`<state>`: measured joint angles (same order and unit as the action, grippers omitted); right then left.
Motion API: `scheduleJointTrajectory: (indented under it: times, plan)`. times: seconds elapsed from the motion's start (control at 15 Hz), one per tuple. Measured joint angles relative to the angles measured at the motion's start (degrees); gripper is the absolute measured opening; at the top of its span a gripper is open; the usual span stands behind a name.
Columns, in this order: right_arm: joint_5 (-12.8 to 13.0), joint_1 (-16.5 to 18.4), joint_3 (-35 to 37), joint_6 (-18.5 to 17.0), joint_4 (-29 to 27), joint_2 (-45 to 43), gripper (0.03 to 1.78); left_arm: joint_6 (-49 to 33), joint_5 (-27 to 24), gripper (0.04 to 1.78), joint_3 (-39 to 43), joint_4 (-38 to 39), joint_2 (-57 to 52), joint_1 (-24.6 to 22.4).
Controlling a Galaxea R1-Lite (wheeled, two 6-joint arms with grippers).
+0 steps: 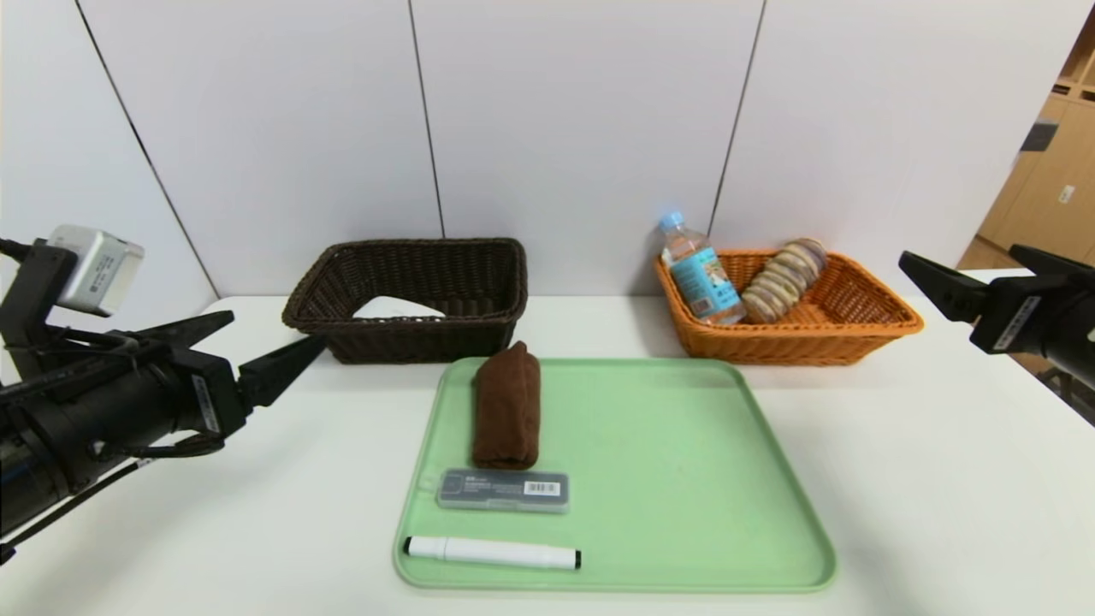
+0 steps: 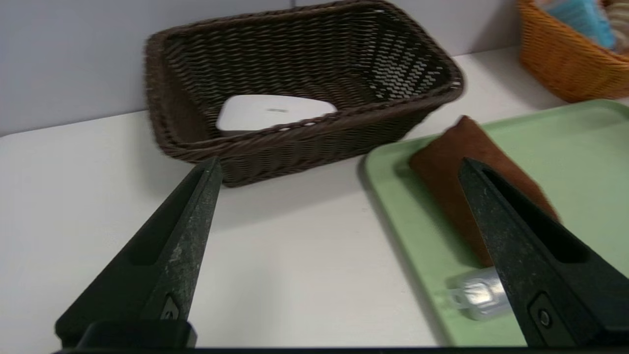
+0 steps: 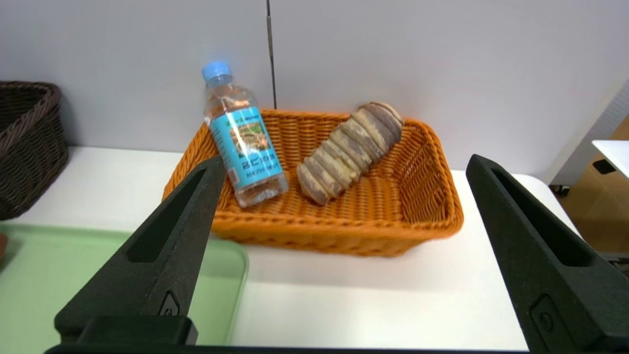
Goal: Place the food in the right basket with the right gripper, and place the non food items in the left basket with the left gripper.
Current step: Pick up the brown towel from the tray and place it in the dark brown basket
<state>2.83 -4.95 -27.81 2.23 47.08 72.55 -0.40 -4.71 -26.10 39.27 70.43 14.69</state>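
A green tray point(image 1: 684, 479) holds a rolled brown cloth point(image 1: 507, 417), a grey case point(image 1: 503, 491) and a white marker point(image 1: 492, 553). The dark brown left basket point(image 1: 411, 299) holds a white flat item point(image 1: 395, 308). The orange right basket point(image 1: 796, 321) holds a water bottle point(image 1: 700, 272) and a sliced bread loaf point(image 1: 783, 279). My left gripper point(image 1: 269, 346) is open and empty, left of the tray, in front of the brown basket point(image 2: 304, 93); the cloth point(image 2: 471, 182) lies by one finger. My right gripper point(image 1: 984, 274) is open and empty at the far right, facing the orange basket point(image 3: 324, 221).
The white table point(image 1: 941, 496) ends at a grey panel wall behind the baskets. Wooden cabinets point(image 1: 1044, 171) stand beyond the table's right side.
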Motion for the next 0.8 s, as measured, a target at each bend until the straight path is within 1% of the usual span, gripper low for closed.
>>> scheduleJointTrajectory:
  times: [0.13, 0.27, 0.4, 0.47, 0.6, 0.8]
  plan:
    - [0.0, 0.1, 3.3, 0.1, 0.0, -2.9, 1.69, -2.3, 2.9, 1.69, -0.7, -1.8, 0.3, 8.5]
    - [0.1, 0.0, 5.9, 0.3, -0.1, -5.4, 1.69, -6.2, 6.9, 1.69, -3.3, -5.6, 1.8, 17.7]
    - [0.0, 0.0, 7.2, 0.4, -0.1, -6.9, 1.69, -11.5, 11.4, 1.69, -7.8, -9.1, 5.9, 23.6]
    - [0.1, 0.0, 7.4, 0.5, -0.1, -7.3, 1.69, -13.3, 13.2, 1.69, -10.1, -10.8, 8.3, 25.4]
    - [0.0, 0.0, 7.6, 2.0, -0.1, -7.8, 1.69, -15.5, 15.6, 1.69, -15.0, -14.0, 13.7, 27.4]
    - [0.0, 0.0, 7.6, 2.5, 0.0, -8.1, 1.69, -19.1, 17.2, 1.69, -21.9, -15.9, 22.6, 28.2]
